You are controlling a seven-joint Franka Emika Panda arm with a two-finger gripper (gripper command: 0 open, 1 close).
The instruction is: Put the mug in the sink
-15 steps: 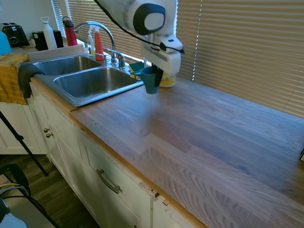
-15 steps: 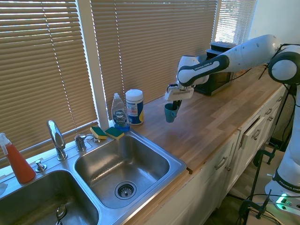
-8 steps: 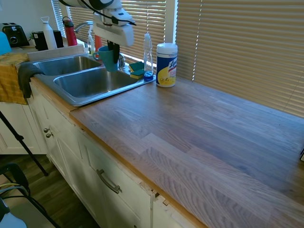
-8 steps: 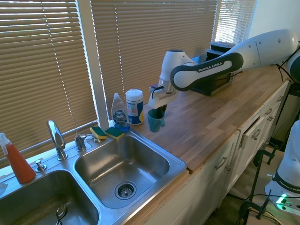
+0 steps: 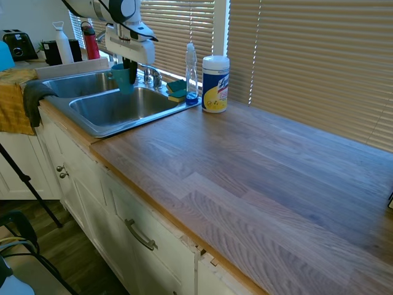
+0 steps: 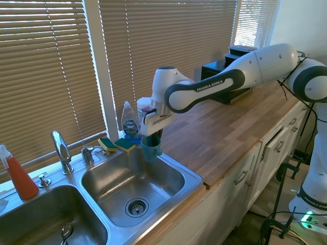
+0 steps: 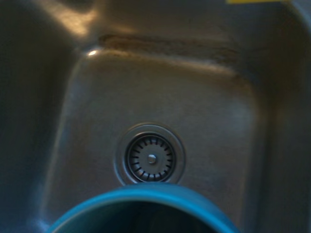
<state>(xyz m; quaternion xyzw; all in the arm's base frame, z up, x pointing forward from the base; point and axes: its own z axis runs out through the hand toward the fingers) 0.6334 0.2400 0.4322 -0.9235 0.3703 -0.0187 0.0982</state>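
Clamped on the small teal-blue ceramic mug [image 6: 150,148], the two-finger gripper [image 6: 154,137] hangs mid-frame above the stainless steel sink [image 6: 191,178]; better to lower straight toward the drain [image 7: 151,158], releasing only once seated.

Gripper [image 5: 126,66] hung over sink [image 5: 92,126], clamped on rim of teal mug [image 5: 121,79]. Mug upright, above far part of basin nearer counter's wooden run, not touching bottom. Faucet [image 5: 123,35] behind arm. Sponges [image 5: 177,90] and dish soap bottle [image 5: 191,64] at sink's back corner; white wipes canister [image 5: 215,83] just beside on counter [image 5: 258,178]. Yellow towel [image 5: 13,101] draped over counter's left end.
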